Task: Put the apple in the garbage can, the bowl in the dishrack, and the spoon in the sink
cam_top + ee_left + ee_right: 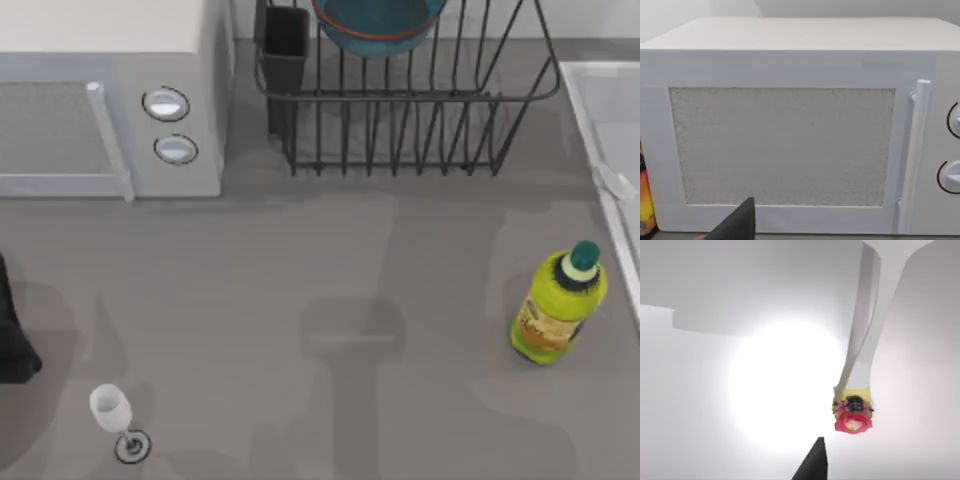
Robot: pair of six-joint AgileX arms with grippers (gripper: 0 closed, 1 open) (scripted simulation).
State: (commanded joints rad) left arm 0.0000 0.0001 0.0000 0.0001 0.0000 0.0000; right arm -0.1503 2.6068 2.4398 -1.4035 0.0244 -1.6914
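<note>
Your bowl (378,25) sits in the dishrack (400,120); the spoon (612,180) probably lies in the sink (600,110). Neither arm's jaw state can be told.

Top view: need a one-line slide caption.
Bowl sits in the dishrack beside the microwave; wine glass and green bottle stand on the table.

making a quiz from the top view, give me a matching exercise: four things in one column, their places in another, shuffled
Things:
1. bowl
2. wine glass
3. bottle
4. microwave

Places:
A. table's near left
B. in the dishrack
C. far left corner
D. right side, beside the sink

Pairs: 1-B, 2-A, 3-D, 4-C
</note>
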